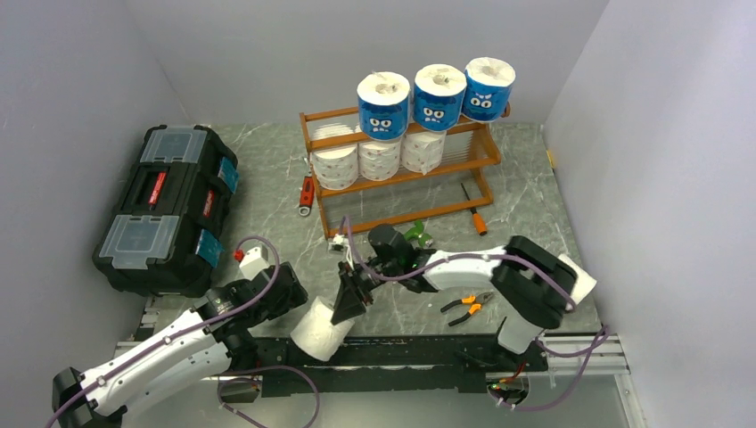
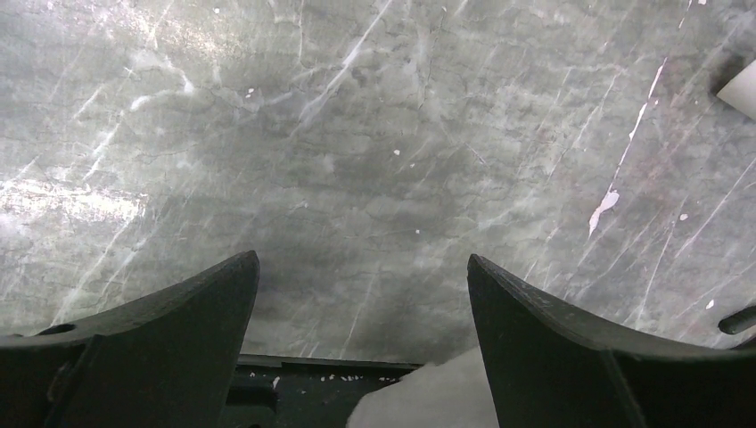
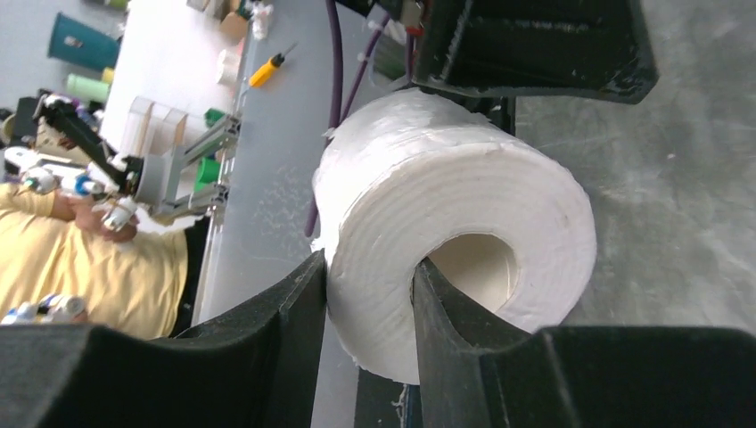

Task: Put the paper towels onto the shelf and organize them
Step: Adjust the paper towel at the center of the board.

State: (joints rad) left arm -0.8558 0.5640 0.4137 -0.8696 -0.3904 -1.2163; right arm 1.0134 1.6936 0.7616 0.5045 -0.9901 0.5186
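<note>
A plain white paper towel roll (image 1: 321, 332) lies at the table's near edge. My right gripper (image 1: 349, 300) is shut on its wall, one finger inside the hollow core and one outside, as the right wrist view shows (image 3: 370, 276) on the roll (image 3: 464, 196). My left gripper (image 1: 290, 303) is open and empty just left of this roll; its wrist view (image 2: 363, 267) shows bare table and a sliver of the roll (image 2: 437, 399). The shelf (image 1: 332, 192) holds three blue-wrapped rolls (image 1: 383, 105) on the top tier and three white rolls (image 1: 380, 157) on the middle tier. The lowest tier is bare.
A black toolbox (image 1: 165, 209) stands at the left. A red tool (image 1: 307, 194) lies left of the shelf, a screwdriver (image 1: 472, 210) to its right, a green-and-white tool (image 1: 415, 235) in front of it. Pliers (image 1: 465, 305) lie by the right arm. Walls close in both sides.
</note>
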